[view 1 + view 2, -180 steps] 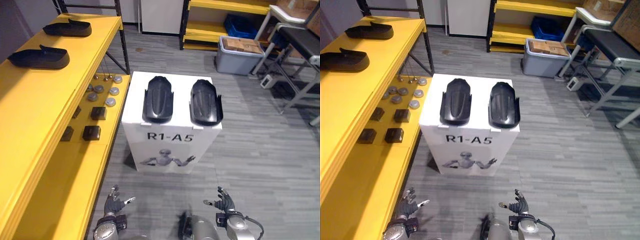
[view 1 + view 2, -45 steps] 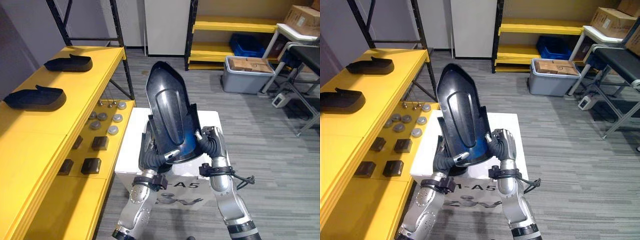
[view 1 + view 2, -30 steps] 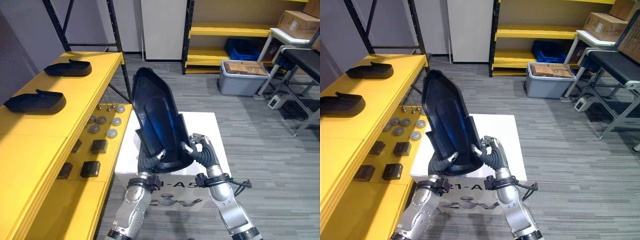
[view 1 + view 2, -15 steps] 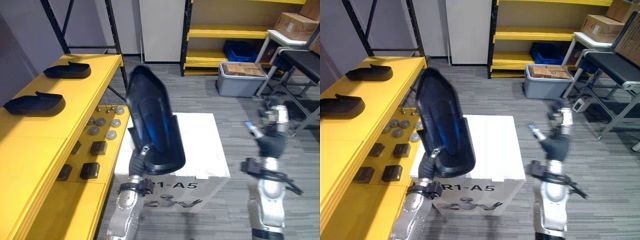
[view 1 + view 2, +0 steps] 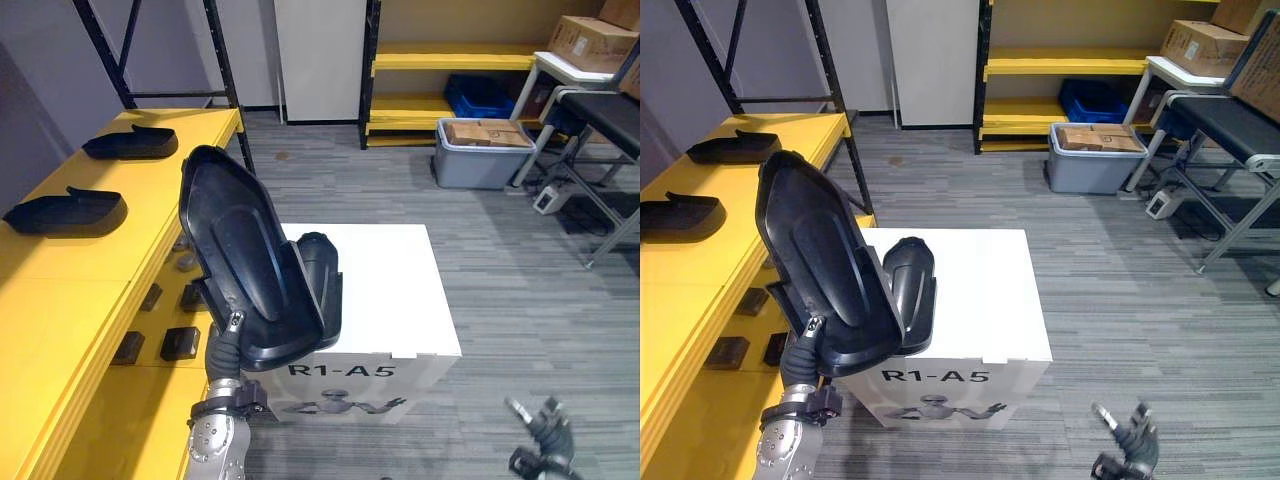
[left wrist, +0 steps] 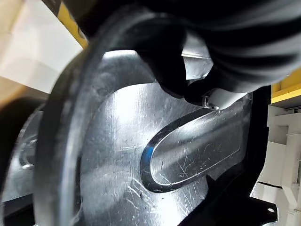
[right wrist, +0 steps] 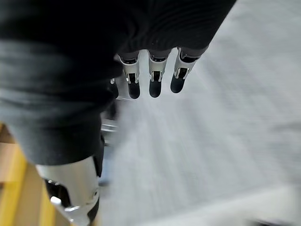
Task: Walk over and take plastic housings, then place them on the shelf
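Observation:
My left hand (image 5: 228,345) is shut on the lower rim of a large black plastic housing (image 5: 245,265) and holds it upright, tilted toward the yellow shelf (image 5: 70,300) on the left. In the left wrist view its dark thumb (image 6: 164,70) curls over the rim of the housing (image 6: 155,160), whose hollow inside faces the camera. A second black housing (image 5: 320,280) lies on the white box (image 5: 400,300), partly hidden behind the held one. Two more housings (image 5: 130,142) (image 5: 65,212) rest on the shelf top. My right hand (image 5: 543,428) hangs low at the right, its fingers (image 7: 150,80) straight, holding nothing.
Small dark blocks (image 5: 180,342) lie on the shelf's lower level beside the box. A grey bin (image 5: 485,150) and a yellow rack (image 5: 450,60) stand at the back; metal table legs (image 5: 600,200) are at the right. Grey floor lies open to the right of the box.
My right hand has dropped from chest height to about hip height. The left hand has swung the housing further left, uncovering the second housing on the box.

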Controlling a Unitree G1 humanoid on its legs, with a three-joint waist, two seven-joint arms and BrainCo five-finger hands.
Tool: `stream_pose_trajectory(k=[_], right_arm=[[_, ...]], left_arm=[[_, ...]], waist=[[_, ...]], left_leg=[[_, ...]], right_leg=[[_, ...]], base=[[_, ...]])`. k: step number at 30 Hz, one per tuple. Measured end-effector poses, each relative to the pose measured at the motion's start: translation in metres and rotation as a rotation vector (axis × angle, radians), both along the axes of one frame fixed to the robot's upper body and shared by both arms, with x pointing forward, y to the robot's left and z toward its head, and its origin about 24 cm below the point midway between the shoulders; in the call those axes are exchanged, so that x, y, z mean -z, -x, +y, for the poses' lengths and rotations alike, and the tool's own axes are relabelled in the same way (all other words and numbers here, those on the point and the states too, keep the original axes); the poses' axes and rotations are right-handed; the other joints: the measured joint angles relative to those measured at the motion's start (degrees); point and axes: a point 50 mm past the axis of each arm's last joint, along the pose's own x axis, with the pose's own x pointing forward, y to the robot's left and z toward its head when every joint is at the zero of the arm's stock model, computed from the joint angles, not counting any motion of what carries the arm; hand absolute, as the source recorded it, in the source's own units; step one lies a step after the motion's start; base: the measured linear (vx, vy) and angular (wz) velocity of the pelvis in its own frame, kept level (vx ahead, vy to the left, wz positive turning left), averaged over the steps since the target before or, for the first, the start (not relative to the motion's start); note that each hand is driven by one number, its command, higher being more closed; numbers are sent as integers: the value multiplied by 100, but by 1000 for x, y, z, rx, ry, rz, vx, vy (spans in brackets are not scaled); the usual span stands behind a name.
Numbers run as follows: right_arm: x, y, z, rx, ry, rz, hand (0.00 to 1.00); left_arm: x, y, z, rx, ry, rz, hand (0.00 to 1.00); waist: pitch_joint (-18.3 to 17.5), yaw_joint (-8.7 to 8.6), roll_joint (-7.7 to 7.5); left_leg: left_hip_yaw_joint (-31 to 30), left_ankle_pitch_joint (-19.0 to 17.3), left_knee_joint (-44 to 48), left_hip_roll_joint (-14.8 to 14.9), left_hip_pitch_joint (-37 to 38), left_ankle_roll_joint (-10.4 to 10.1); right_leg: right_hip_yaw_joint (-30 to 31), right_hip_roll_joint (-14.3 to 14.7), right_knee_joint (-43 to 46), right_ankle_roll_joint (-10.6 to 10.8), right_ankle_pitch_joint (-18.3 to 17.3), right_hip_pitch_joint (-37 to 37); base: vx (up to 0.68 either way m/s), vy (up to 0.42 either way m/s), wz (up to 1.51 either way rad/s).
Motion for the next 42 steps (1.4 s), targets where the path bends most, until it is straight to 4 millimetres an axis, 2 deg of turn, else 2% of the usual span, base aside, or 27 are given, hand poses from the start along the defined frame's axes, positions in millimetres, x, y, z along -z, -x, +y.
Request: stream_pose_trajectory(k=[2, 6, 7, 9, 12, 14, 15, 16, 17, 18, 19, 21, 23, 24, 25, 26, 27, 28, 29, 31, 33, 35, 36, 38, 39, 40, 42], right_arm=[[19, 14, 27, -78, -96, 81, 0], [36, 21, 60, -217, -187, 176, 0], [39, 20, 69, -267, -199, 197, 0], [39, 11, 73, -340, -176, 204, 0], [39, -13, 86, -458, -141, 201, 0], [38, -26, 87, -468, -127, 188, 0], [36, -34, 84, -479, -101, 183, 0], [36, -35, 80, -487, -83, 192, 0], [37, -34, 77, -490, -73, 210, 0], [37, -36, 77, -496, -69, 216, 0], [36, -39, 77, -499, -62, 207, 0], [35, -46, 79, -507, -60, 202, 0], [32, -56, 84, -525, -58, 187, 0], [32, -57, 87, -550, -50, 189, 0], [32, -58, 89, -560, -50, 189, 0], [33, -55, 93, -575, -57, 196, 0], [34, -54, 95, -577, -61, 198, 0], [34, -53, 96, -582, -63, 199, 0], [34, -52, 96, -579, -61, 199, 0], [34, -50, 95, -576, -61, 199, 0], [36, -44, 96, -569, -70, 210, 0], [35, -40, 97, -562, -72, 203, 0], [35, -36, 102, -557, -85, 197, 0], [36, -31, 110, -551, -112, 197, 0], [37, -27, 111, -547, -118, 201, 0], [37, -25, 110, -546, -119, 207, 0], [38, -23, 110, -545, -120, 214, 0]], left_arm=[[2, 6, 0, -12, 9, 14, 100], [4, 12, -1, -23, 24, 25, 100], [4, 12, -1, -22, 24, 24, 100], [3, 11, -1, -23, 26, 21, 100], [-5, 4, -4, -16, 26, -18, 100], [-11, -2, -7, -11, 29, -45, 100], [-13, -7, -8, -8, 30, -60, 100], [-13, -11, -10, -4, 32, -63, 100], [-14, -14, -12, -1, 35, -67, 100], [-13, -14, -11, -13, 36, -63, 100], [-13, -15, -10, -22, 36, -64, 100], [-12, -16, -9, -37, 36, -63, 100], [-6, -16, -9, -42, 28, -32, 100], [-5, -16, -11, -36, 6, -22, 100], [-5, -16, -11, -33, -2, -21, 100], [-4, -19, -15, -18, -27, -16, 100], [-3, -21, -16, -9, -39, -14, 100], [-2, -23, -18, 4, -56, -8, 100], [-1, -25, -20, 20, -60, -6, 100], [-4, -29, -26, 42, -57, -21, 100], [-9, -35, -36, 75, -53, -44, 100], [-8, -39, -42, 99, -53, -41, 100], [-7, -39, -43, 106, -53, -41, 100], [-7, -39, -44, 107, -53, -42, 100], [-4, -39, -45, 109, -48, -29, 100], [-1, -39, -47, 115, -45, -13, 100], [1, -42, -51, 130, -43, -10, 100]], waist=[[5, 12, -3], [13, 86, -17], [36, 164, -44], [69, 243, -69], [224, 316, -190], [352, 427, -203], [457, 425, -185], [493, 420, -91], [526, 436, -76], [537, 491, -93], [535, 415, -95], [585, 503, -201], [601, 491, -225], [612, 446, -225], [630, 426, -220], [658, 375, -190], [660, 351, -190], [664, 256, -190], [659, 175, -201], [670, 77, -217], [671, 51, -217], [647, 20, -274], [564, 16, -390], [466, 61, -550], [379, 148, -523], [222, 146, -462], [99, 114, -428]], left_leg=[[-61, -4, -1, -1, 17, -7], [-298, -20, -37, -42, 69, -29], [-437, -16, -38, -66, 57, -29], [-738, 39, 3, -130, -46, 5], [-1676, 113, 406, -361, -726, 60], [-1224, 95, 391, -280, -1050, 175], [-352, 80, 598, -49, -1250, 293], [402, 145, 854, 208, -1405, 399], [830, 213, 1108, 317, -1455, 368], [939, 207, 1167, 183, -1519, 383], [1114, 110, 1138, 10, -1589, 588], [905, -7, 1051, -271, -1584, 643], [687, -141, 1108, -551, -1544, 737], [503, -222, 1167, -655, -1443, 806], [402, -243, 1194, -682, -1383, 859], [123, -280, 1176, -681, -1185, 857], [28, -281, 1145, -681, -1102, 853], [-190, -296, 1106, -712, -954, 828], [-362, -303, 1063, -787, -832, 815], [-605, -310, 1036, -927, -729, 805], [-847, -333, 1083, -975, -677, 766], [-981, -452, 1200, -944, -516, 573], [-941, -597, 1261, -931, -505, 437], [-851, -803, 1347, -899, -456, 474], [-672, -1059, 1496, -708, -417, 389], [-311, -1240, 1620, -369, -415, 215], [-193, -1186, 1612, -139, -378, 173]], right_leg=[[-64, -19, 73, 34, -53, 42], [-291, -99, 202, 75, -195, 142], [-427, -141, 282, 96, -256, 167], [-754, -242, 397, 112, -342, 191], [-1861, -489, 599, 190, -489, 186], [-2637, -666, 619, 202, -497, 205], [-3148, -819, 676, 211, -504, 299], [-3553, -869, 781, 236, -524, 408], [-4025, -1039, 1041, 409, -664, 570], [-4311, -1204, 1165, 421, -688, 665], [-4676, -1299, 1211, 435, -702, 845], [-4827, -1509, 1299, 463, -719, 923], [-4798, -2002, 2058, 459, -716, 909], [-4672, -2376, 2837, 319, -631, 794], [-4368, -2484, 3281, 134, -601, 672], [-3144, -2327, 4182, -127, -1019, 205], [-2602, -2128, 4378, -18, -1169, -1], [-1734, -1757, 4525, 107, -1423, -325], [-1246, -1531, 4430, 176, -1623, -603], [-656, -1293, 4009, 229, -1804, -954], [-94, -1042, 3499, 292, -1853, -1210], [119, -901, 2937, 305, -1820, -1198], [106, -913, 2634, 183, -1665, -1172], [75, -899, 2279, 139, -1416, -1066], [23, -788, 2027, 227, -1028, -916], [-36, -577, 1669, 304, -756, -748], [-47, -352, 1343, 203, -607, -621]], base=[[-31, -14, 14], [-20, -10, 33], [-4, -17, 67], [-2, -17, 91], [-22, -10, 170], [-3, 18, 225], [43, 32, 225], [113, 70, 266], [187, 124, 201], [243, 212, 204], [221, 220, 132], [233, 265, 100], [199, 282, 73], [134, 181, 57], [178, 165, 89], [214, 130, 77], [180, 61, 101], [171, 30, 90], [155, 19, 87], [139, 5, 72], [143, -51, 80], [142, -88, 69], [114, -122, 38], [110, -159, -6], [146, -209, -57], [199, -274, -59], [197, -221, -31]])
